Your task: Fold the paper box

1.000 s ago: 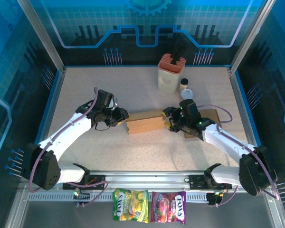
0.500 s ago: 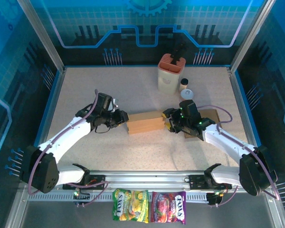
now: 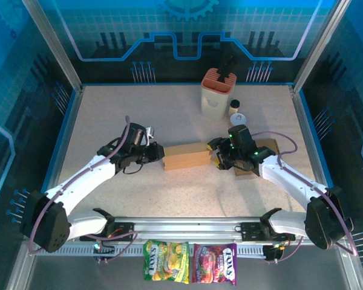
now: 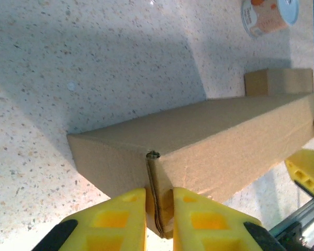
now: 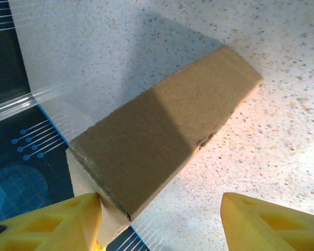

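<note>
Left claw (image 4: 159,201) clamps one end of the long brown paper box (image 4: 214,136); right claw (image 5: 159,204) gapes.

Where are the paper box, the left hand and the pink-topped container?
paper box (image 3: 185,157), top view, its middle
left hand (image 4: 159,197), left wrist view, between its fingertips
pink-topped container (image 3: 216,104), top view, cream side wall

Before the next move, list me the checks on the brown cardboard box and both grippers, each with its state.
1. End seam of the brown cardboard box pinched by the left gripper: ok.
2. Jaws of the right gripper open at the opposite end: ok.
3. Box lying flat on the speckled table: ok.
4. Right end flap tucked shut: cannot tell.
5. Clearance from the pink plastic holder: ok.
</note>
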You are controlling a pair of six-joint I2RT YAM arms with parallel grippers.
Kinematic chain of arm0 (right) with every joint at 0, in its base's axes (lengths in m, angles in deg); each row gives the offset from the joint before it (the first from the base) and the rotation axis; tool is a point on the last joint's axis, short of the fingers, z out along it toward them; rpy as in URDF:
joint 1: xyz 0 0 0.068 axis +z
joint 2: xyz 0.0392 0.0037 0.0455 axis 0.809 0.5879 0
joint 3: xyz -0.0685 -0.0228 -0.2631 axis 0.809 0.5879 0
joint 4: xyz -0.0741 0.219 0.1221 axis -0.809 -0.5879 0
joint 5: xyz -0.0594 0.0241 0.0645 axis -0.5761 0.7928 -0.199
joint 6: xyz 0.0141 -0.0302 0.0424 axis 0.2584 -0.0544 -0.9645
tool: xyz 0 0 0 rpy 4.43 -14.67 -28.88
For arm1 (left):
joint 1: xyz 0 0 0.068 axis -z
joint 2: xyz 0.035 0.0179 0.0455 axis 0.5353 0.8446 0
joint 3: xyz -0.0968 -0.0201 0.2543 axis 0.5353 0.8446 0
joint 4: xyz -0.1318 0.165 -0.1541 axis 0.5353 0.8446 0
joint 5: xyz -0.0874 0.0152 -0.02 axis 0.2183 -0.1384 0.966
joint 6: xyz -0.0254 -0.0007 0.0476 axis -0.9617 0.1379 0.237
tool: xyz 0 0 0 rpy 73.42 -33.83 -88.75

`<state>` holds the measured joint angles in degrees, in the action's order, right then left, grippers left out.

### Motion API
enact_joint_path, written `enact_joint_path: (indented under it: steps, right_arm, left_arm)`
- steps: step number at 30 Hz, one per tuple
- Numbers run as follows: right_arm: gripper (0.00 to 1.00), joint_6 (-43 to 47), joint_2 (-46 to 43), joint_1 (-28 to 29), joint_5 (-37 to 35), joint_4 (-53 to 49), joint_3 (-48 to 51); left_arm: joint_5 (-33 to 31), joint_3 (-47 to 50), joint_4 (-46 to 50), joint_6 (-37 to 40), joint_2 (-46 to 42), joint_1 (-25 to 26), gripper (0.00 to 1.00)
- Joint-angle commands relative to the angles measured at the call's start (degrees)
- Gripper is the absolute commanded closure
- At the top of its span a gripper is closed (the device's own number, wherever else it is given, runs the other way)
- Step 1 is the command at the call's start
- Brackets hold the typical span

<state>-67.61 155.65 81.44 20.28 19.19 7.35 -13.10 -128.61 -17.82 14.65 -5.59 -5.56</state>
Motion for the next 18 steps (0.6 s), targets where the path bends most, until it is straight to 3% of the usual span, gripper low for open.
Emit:
enact_joint_path:
  steps: [1,8,13,18]
  right_arm:
    - [0.34,4.3,-1.9,-0.8,4.1,-5.9,0.1]
    - [0.34,10.4,-10.9,-3.1,8.7,-11.2,2.7]
    - [0.34,16.0,-14.7,-4.9,11.0,-16.6,4.6]
    - [0.32,26.8,-11.4,-6.5,12.3,-16.6,5.0]
  left_arm:
    - [-7.3,3.8,6.3,3.2,-0.5,4.2,0.83]
    - [-14.9,8.8,2.1,0.3,-6.0,11.8,0.84]
    - [-13.2,12.6,-2.0,-3.8,-5.6,14.3,0.82]
    - [-11.7,12.4,-2.9,-7.2,-4.5,14.5,0.74]
